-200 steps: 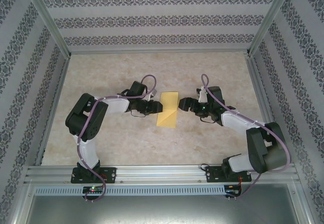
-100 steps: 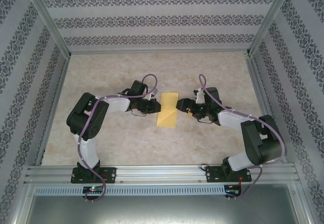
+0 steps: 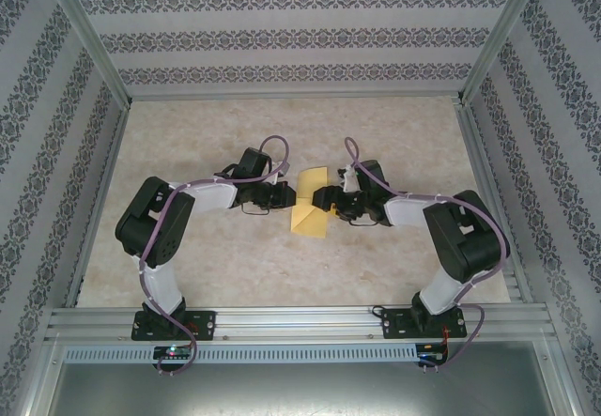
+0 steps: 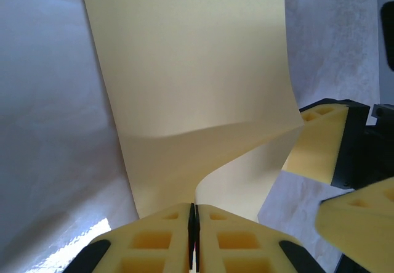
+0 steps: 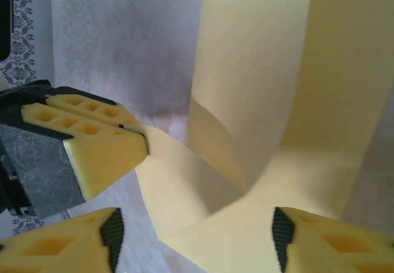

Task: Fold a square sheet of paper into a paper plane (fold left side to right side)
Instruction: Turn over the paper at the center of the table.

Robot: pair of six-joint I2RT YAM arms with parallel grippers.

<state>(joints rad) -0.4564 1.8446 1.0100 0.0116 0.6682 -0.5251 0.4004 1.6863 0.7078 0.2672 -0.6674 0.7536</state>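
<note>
The square sheet of paper [image 3: 309, 217] is yellow-orange and lies on the table between the two arms, partly folded over itself. In the left wrist view the paper [image 4: 184, 69] has its near edge curled up, and my left gripper [image 4: 192, 214] is shut on that edge. The top view shows the left gripper [image 3: 286, 197] at the sheet's left side. My right gripper [image 3: 329, 198] is at the sheet's right side. In the right wrist view the right gripper [image 5: 197, 239] is open, its two pads apart on either side of the paper's [image 5: 258, 51] lifted fold.
The marbled tabletop [image 3: 235, 266] lies bare around the sheet. Patterned walls and an aluminium frame [image 3: 282, 320] close it in. The left gripper's fingers [image 5: 92, 143] sit close to the right gripper, and the right gripper's fingers [image 4: 320, 143] show beside the sheet.
The right arm has moved left until its gripper straddles the sheet's right side, and its jaws have narrowed. The left gripper has shut on the sheet's left edge.
</note>
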